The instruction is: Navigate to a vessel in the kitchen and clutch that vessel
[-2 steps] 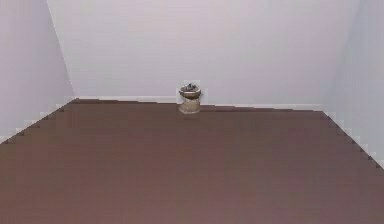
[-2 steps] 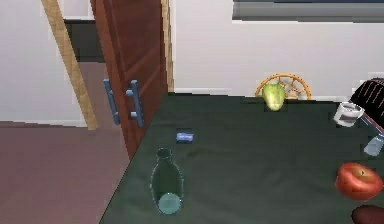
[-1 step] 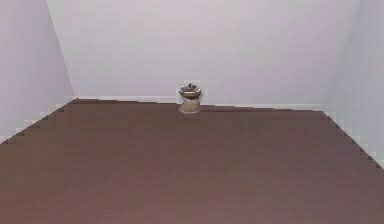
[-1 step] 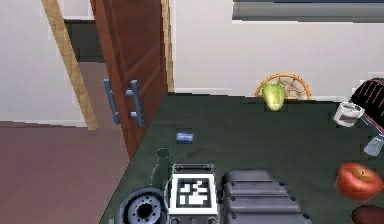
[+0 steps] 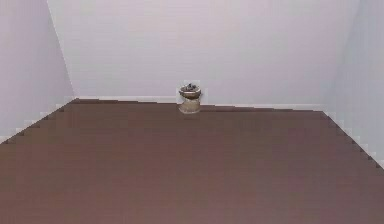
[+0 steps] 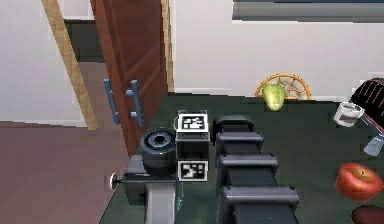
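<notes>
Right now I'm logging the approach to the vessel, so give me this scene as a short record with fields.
ahead: brown floor, white walls
vessel candidate: small jar with a dark top, on the floor at the foot of the far wall
arm side surface: dark green tabletop
on it: red apple, white cup, green fruit at a wicker basket
door: wooden door, arm side view's left
gripper: at the tabletop's left edge
held: cannot tell
</notes>
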### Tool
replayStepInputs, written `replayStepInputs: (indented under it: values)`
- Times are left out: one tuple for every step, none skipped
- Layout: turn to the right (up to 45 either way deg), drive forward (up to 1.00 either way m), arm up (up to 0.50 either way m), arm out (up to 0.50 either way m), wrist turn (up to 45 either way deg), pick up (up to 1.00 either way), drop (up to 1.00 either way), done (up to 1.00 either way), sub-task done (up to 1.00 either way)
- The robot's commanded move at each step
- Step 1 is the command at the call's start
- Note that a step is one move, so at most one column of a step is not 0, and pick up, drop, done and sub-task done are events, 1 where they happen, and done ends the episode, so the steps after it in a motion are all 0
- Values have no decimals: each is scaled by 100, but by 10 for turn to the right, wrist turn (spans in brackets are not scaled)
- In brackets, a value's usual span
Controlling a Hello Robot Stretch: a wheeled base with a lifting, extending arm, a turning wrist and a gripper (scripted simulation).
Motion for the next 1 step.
replayStepInputs:
  values:
    - [0,0,0,0,450,0,0,0,0]
